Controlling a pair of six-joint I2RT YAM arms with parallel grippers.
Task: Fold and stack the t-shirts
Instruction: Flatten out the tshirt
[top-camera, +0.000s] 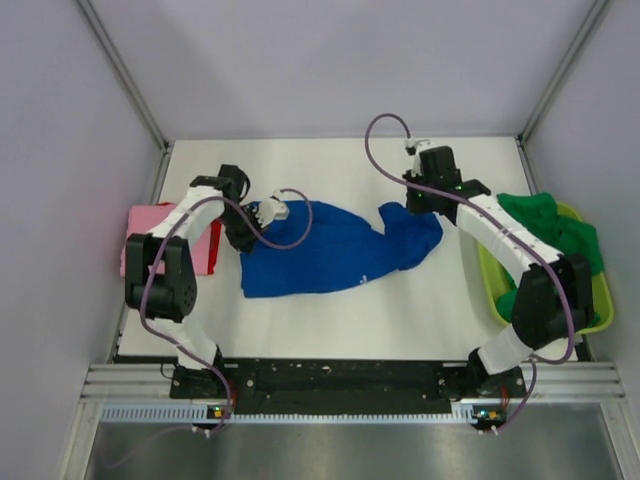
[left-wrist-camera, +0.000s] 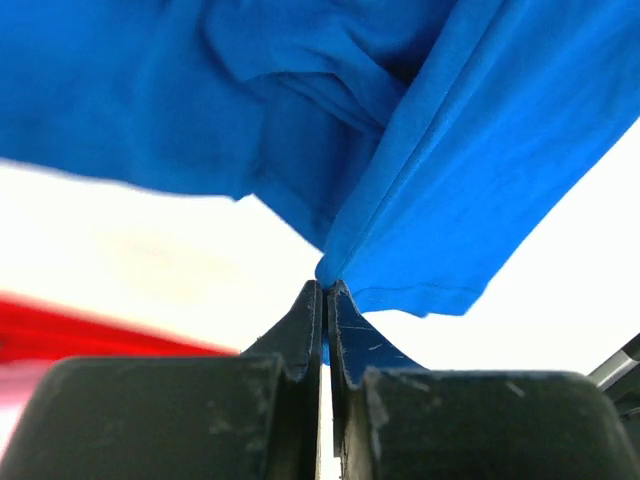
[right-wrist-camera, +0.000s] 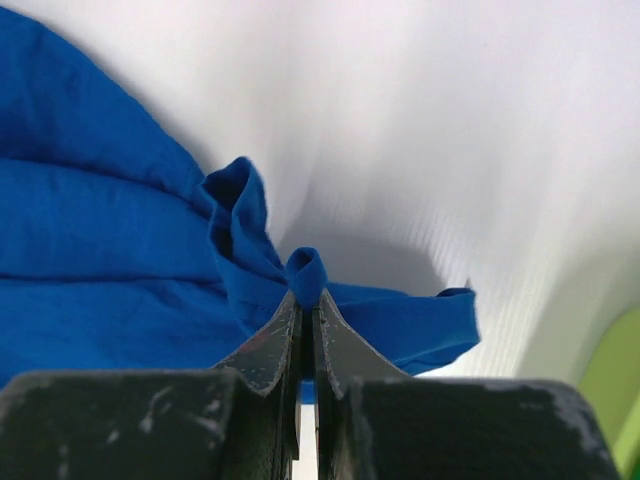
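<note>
as both arms lean in over the white table, the royal-blue t-shirt lies spread across the middle of the top view, rumpled and unfolded, its wider end toward the left of the frame and a bunched end toward the right. left gripper now, and in its wrist view the two dark fingers are pressed together with a fold of blue cloth pinched at their tips, the fabric fanning out from there across the top of the frame. over to the right gripper: same story, jaws closed tight on a little rolled nub of blue hem, with the rest of the shirt heaped in the left half of that view (a sliver of lime green shows at the lower right corner). back in the top view, the pink t-shirt sits flat at the left edge of the table, a red strip along its right side, just beside the left arm. on the far right, green t-shirts are piled in the lime-green basket, spilling over its upper rim, partly behind the right arm.
</note>
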